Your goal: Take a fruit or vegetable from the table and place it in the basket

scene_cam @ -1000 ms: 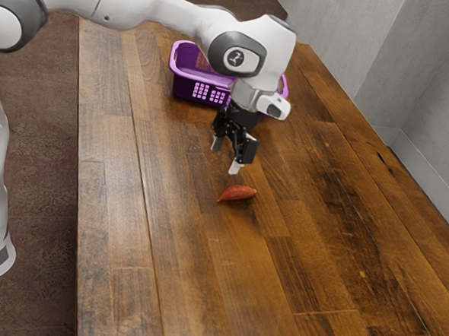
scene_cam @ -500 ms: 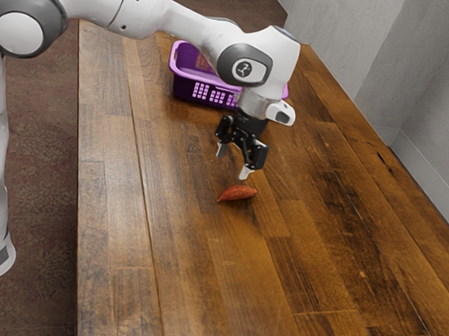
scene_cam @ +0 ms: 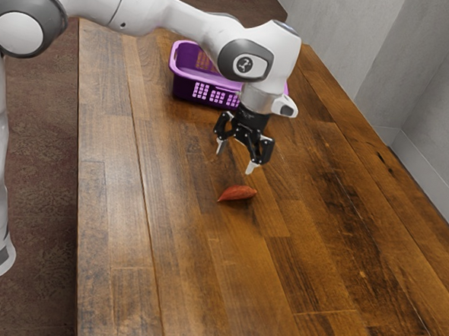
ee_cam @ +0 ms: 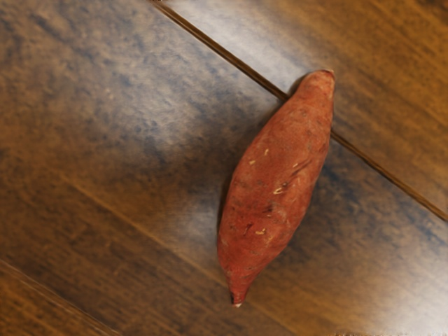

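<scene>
My gripper (scene_cam: 235, 158) is open above the table, with a gap between its two fingertips and nothing held. Just below it, toward the exterior view's bottom, a reddish sweet potato (scene_cam: 237, 193) lies on the wood. The wrist view has the same sweet potato (ee_cam: 277, 185) lying lengthwise, tapered at both ends, untouched. The purple basket (scene_cam: 206, 91) stands behind the hand in the exterior view, its end at the view's right partly hidden by the arm.
The wooden table (scene_cam: 194, 288) stretches toward the exterior view's bottom. A grey wall (scene_cam: 426, 112) rises beyond the table's edge at the exterior view's right.
My hand has shifted slightly toward the exterior view's right and has turned a little, its fingers still apart. The sweet potato and the basket have stayed where they were.
</scene>
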Motion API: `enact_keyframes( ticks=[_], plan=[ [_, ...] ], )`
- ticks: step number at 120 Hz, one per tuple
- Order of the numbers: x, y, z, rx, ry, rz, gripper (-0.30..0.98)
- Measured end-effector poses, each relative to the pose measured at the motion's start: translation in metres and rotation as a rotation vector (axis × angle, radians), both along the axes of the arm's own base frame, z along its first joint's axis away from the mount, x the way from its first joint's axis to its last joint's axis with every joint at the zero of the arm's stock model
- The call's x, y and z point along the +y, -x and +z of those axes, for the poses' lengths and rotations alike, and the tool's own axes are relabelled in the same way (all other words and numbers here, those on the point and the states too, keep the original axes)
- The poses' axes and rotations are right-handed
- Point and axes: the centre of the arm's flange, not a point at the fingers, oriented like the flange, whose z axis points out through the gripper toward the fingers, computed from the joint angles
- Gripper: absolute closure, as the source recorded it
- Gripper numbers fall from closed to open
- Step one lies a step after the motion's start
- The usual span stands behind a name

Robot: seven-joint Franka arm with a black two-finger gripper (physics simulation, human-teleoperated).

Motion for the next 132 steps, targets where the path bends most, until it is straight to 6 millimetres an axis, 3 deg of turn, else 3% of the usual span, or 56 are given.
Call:
enact_keyframes(
  ticks=[86,116,132],
  plan=[
    [0.006,0.000,0.002,-0.077,0.044,-0.578,0.00],
    [0.005,-0.006,-0.018,-0.069,0.077,-0.773,0.00],
    [-0.011,-0.012,-0.024,-0.082,0.098,-0.835,0.00]
  ],
)
